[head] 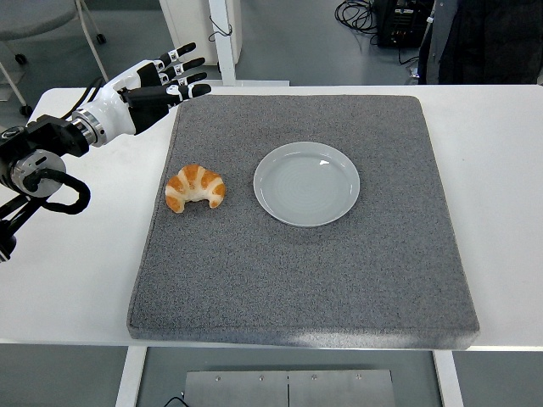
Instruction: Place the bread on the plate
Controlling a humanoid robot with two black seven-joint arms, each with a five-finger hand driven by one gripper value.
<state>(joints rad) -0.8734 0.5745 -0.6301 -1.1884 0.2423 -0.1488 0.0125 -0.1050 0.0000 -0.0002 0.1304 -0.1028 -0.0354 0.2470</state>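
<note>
A golden croissant (195,187) lies on the grey mat (297,271), left of centre. A pale grey-green plate (306,183) sits empty on the mat, just right of the croissant. My left hand (161,83) hovers over the table's back left, near the mat's far left corner, behind the croissant and well apart from it. Its fingers are spread straight and hold nothing. The right arm is not in view.
The white table (501,170) surrounds the mat. Behind the table stand a white post (222,38), a chair base at the far left, and a person in dark clothes (484,38) at the top right.
</note>
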